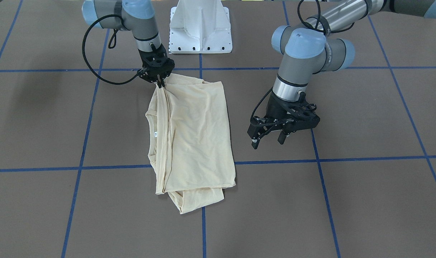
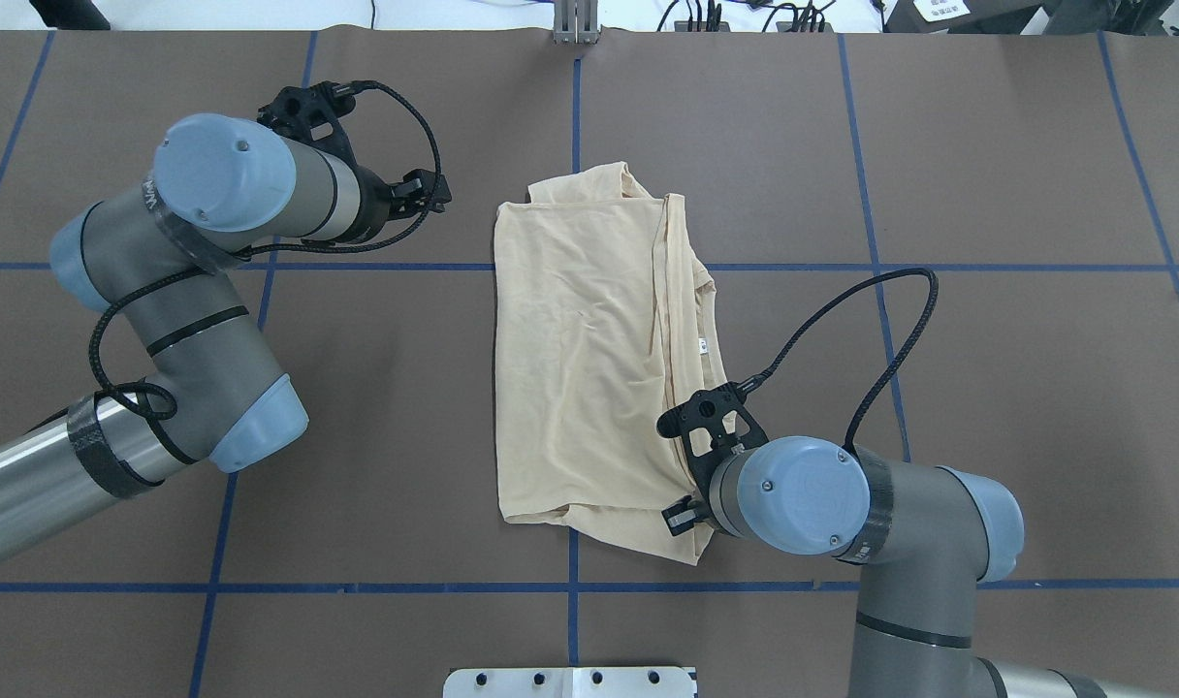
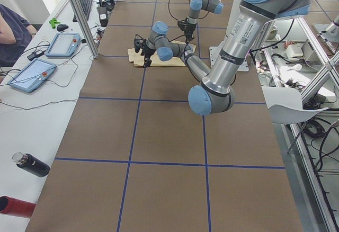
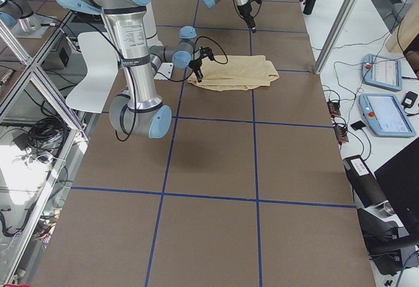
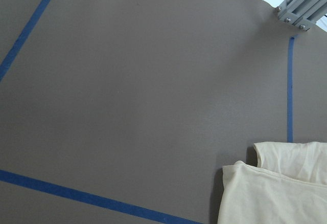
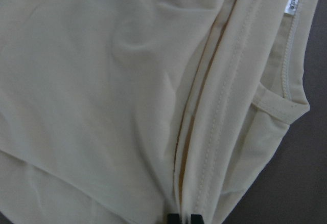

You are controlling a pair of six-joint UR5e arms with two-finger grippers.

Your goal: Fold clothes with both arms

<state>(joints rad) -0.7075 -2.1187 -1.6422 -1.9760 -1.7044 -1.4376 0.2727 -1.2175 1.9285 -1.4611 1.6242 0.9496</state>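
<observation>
Shirt: near the middle of the counter, folded lengthwise into a narrow stack. Long axis runs from the robot-side edge toward the operators' edge. Neck label shows on the side toward the counter's right end; a lower layer pokes out at the operators' end. No print visible.

Right hand: closed, fingertips pinched together on the doubled edge at the shirt corner nearest the robot-side edge. A taut crease runs from the grip along the cloth.

Left hand: open, fingers spread, hovering over bare counter beside the shirt's long edge, on the side of the counter's left end. Touching no cloth.

Step in hand: probably setting up a crosswise fold, with one corner secured and the matching grip not yet taken.

Next move, as judged: bring the open hand to the other corner by the robot-side edge and close on every layer. Then lift both corners level and carry them toward the operators' edge.

Risk: thin cloth, so layers are apt to part if only the top one is caught. An uneven lift would likely skew the fold.
</observation>
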